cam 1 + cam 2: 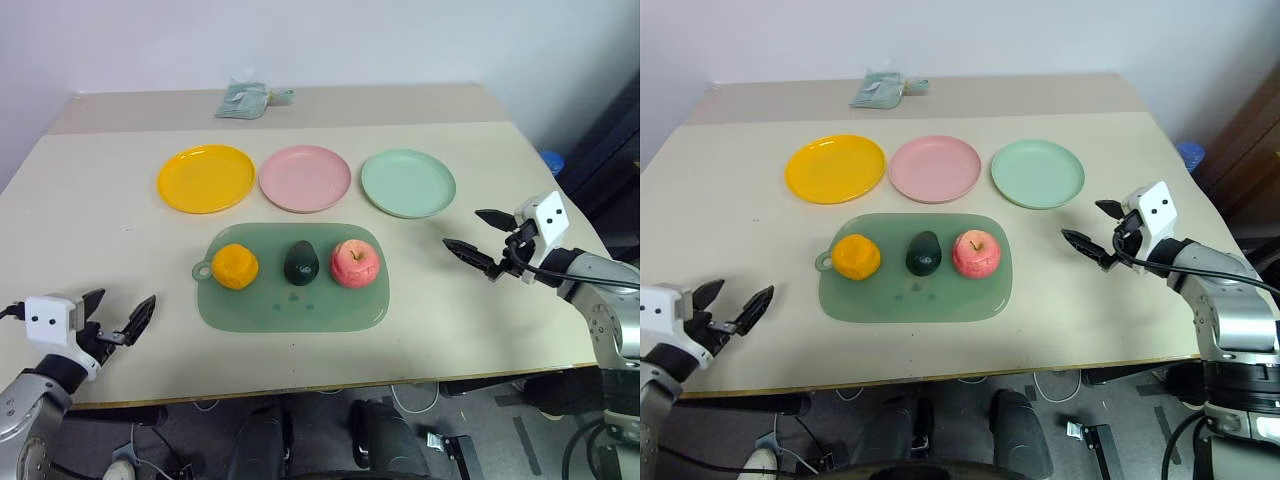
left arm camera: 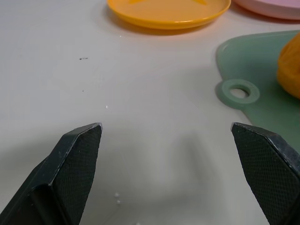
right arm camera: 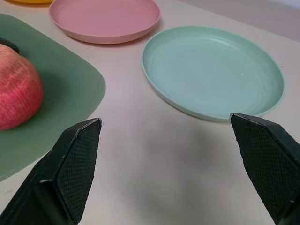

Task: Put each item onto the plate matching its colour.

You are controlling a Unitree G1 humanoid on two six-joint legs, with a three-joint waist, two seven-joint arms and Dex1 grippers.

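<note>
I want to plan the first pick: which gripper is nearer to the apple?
Right. The right gripper hovers open well to the right of the apple; the left gripper is across the board.

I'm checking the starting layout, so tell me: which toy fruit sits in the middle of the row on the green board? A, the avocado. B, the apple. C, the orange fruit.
A: on the green board, the avocado lies between the orange fruit and the apple.

Round yellow-orange plastic plate (image 2: 168,11): smooth, glossy. Translucent green plastic board (image 1: 290,300): matt. Black tool fingers (image 3: 77,164): cross-hatched texture. Beige counter (image 1: 90,250): matt.
</note>
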